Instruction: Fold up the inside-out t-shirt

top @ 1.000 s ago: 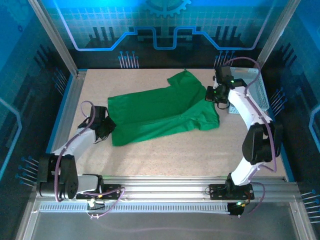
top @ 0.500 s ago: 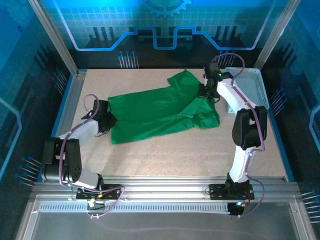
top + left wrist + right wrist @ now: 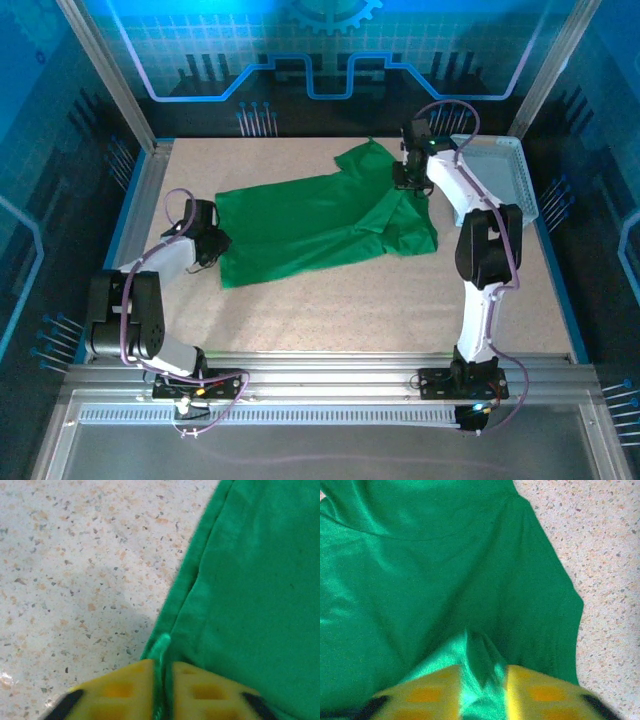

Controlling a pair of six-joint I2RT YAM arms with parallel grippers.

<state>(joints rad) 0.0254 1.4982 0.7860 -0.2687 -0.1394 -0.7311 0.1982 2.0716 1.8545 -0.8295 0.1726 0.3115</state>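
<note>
The bright green t-shirt [image 3: 320, 220] lies spread across the middle of the table, one sleeve pointing to the far side. At its left hem sits my left gripper [image 3: 215, 243], opening at the edge of the cloth; the left wrist view has the hem [image 3: 161, 647] loose between the parted yellow fingers [image 3: 120, 690]. My right gripper [image 3: 405, 178] is over the far right part of the shirt, near the sleeve, opening on a bunched fold of the cloth [image 3: 480, 670] between its yellow fingers [image 3: 545, 692]. The tag is hidden.
A white mesh basket [image 3: 500, 175] stands at the far right, close behind the right arm. Speckled tabletop [image 3: 330, 310] lies bare in front of the shirt. Metal frame rails [image 3: 140, 190] line the table's sides.
My right gripper has moved left and farther back over the shirt, carrying the cloth with it. The left gripper has shifted slightly toward the far side at the hem.
</note>
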